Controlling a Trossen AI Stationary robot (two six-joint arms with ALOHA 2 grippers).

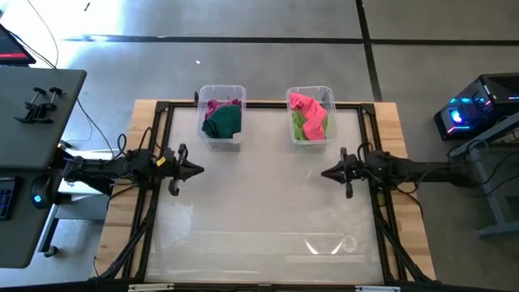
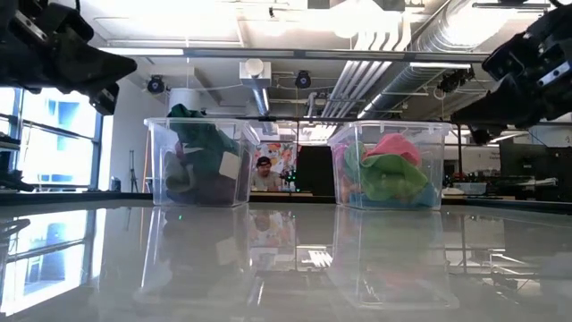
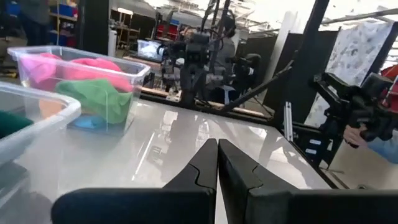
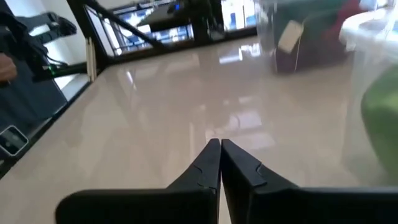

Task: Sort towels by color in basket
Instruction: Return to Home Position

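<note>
Left end effector (image 1: 199,169), right end effector (image 1: 326,173): both pinched closed, empty. Right one near pink-towel bin (image 1: 310,90), left well apart from it. Imo retract slow, level, clear of bin wall.

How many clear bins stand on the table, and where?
2. Both stand at the table's far edge: the left bin with a dark green towel on top, and the right bin with a pink towel on top.
</note>
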